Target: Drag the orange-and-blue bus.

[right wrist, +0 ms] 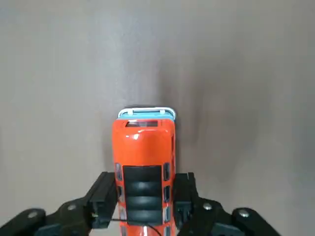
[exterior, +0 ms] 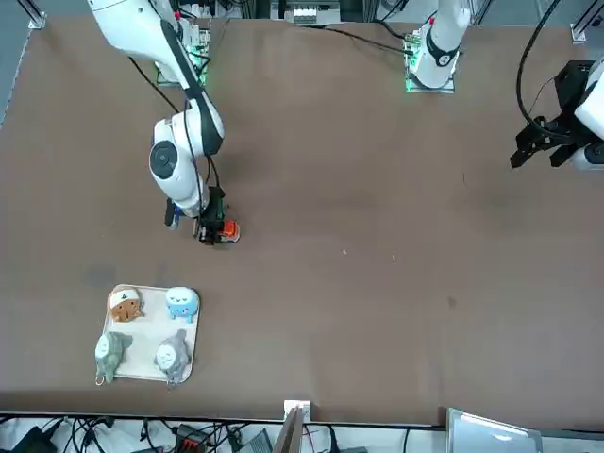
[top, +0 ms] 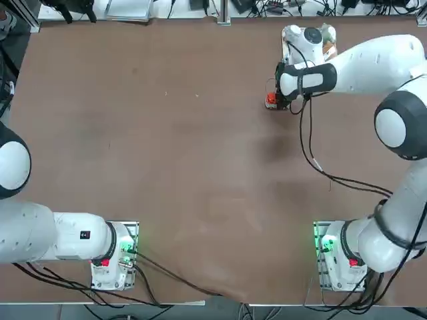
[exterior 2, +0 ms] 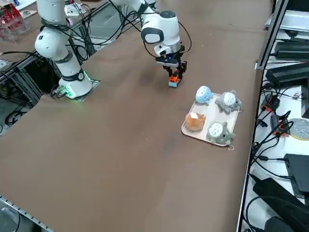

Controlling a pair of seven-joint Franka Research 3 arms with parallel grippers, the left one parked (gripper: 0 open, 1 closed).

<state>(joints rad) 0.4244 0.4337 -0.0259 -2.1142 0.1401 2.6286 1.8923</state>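
The right arm's black two-finger gripper [right wrist: 143, 204] clamps the sides of a tiny orange-roofed toy bus with a pale blue lower body [right wrist: 143, 162], which sits on the brown tabletop [top: 167, 147]. Nearby lies a beige tray [exterior: 146, 330] holding four small animal figurines [exterior 2: 212, 116], apart from the bus.

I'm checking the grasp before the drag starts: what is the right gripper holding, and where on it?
The right gripper is shut on the bus, its fingers clamping the two long sides near one end.
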